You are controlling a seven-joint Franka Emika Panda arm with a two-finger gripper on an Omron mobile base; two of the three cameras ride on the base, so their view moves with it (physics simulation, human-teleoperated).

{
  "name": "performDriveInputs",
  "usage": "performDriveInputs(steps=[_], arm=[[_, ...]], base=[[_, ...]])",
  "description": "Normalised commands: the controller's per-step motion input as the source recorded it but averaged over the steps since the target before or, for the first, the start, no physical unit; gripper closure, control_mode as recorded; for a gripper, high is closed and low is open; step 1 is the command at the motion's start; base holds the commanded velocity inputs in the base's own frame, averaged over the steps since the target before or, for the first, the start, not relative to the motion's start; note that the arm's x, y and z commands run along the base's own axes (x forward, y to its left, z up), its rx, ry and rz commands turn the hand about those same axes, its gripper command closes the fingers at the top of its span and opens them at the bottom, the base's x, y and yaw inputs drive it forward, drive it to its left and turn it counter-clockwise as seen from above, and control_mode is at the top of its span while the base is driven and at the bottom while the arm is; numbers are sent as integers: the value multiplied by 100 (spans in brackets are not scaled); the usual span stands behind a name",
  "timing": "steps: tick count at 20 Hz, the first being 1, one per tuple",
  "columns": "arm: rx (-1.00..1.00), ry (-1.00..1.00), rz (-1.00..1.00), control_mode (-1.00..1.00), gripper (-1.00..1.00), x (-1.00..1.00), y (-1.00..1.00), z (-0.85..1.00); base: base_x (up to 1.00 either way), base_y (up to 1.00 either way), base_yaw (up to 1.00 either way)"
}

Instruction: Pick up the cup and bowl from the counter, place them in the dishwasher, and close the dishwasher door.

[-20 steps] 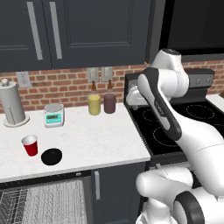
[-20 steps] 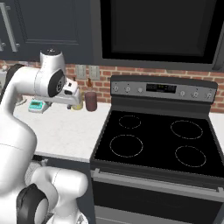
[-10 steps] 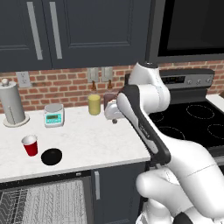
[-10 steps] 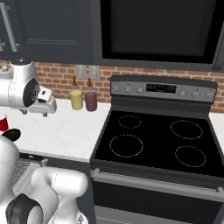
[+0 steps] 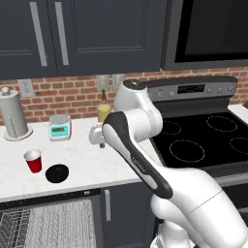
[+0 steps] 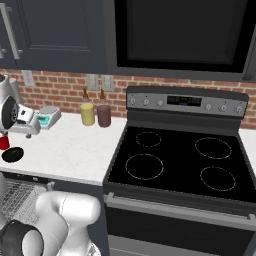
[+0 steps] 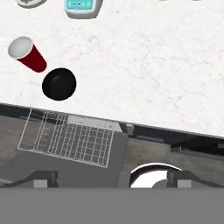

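Cup [image 5: 33,161] and bowl [image 5: 57,173] sit side by side on the counter [image 5: 87,162] above the dishwasher [image 5: 48,225] rack, pincer [image 5: 97,136] spread wide.

Base views flank the counter [image 5: 87,160]; hand view looks straight down.

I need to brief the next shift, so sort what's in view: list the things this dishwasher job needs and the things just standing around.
For the job:
cup, upright on the counter
bowl, beside the cup
dishwasher, open, rack showing
gripper, open, holding nothing

Just standing about:
kitchen scale
paper towel roll
yellow canister
maroon canister
stove
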Motion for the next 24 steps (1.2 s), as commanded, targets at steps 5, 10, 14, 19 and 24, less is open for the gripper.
performDriveInputs(steps=[5,10,14,19,24], arm=[[-1,0,4,-100,-100,0,38,-11],[-1,0,9,-100,-100,0,27,-25],[-6,-1,6,-100,-100,-3,45,-44],[-8,-7,5,-100,-100,-2,55,-46],[-8,-1,3,-100,-100,0,56,-20]], base=[[0,0,0],[0,0,0],[0,0,0],[0,0,0],[0,0,0]])
